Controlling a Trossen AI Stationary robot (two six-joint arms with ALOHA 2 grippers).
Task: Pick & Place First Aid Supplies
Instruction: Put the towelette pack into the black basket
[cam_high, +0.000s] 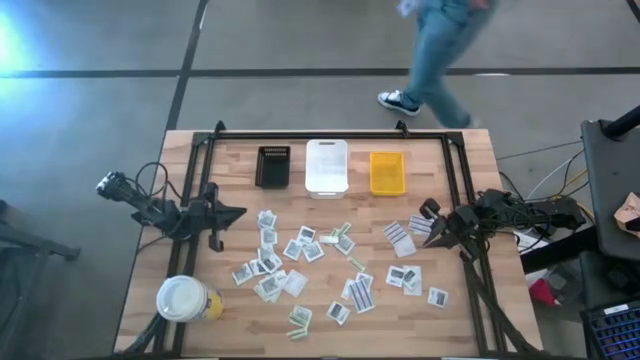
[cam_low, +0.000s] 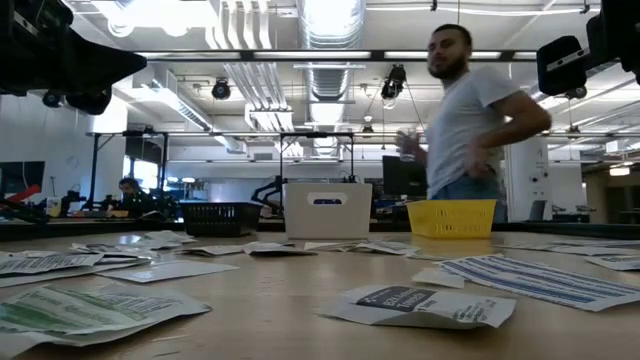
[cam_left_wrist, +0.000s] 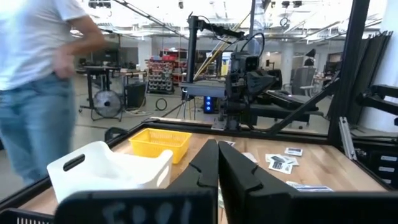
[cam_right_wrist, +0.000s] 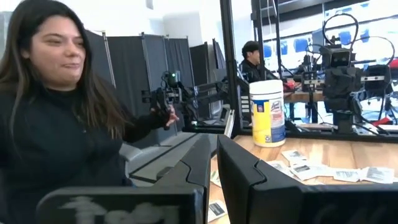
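— High view: where are the first aid packets (cam_high: 318, 262) lying?
— Scattered flat across the middle of the wooden tabletop (cam_high: 470, 310), below the three bins.
— And the end effectors?
— Left end effector (cam_high: 236, 212) and right end effector (cam_high: 430, 225) are hovering at opposite edges, fingers pressed together, holding nothing.

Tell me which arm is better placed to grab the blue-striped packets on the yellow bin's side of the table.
Probably the right. The right gripper hovers beside the blue-striped packets; the left gripper sits across the spread, far off.
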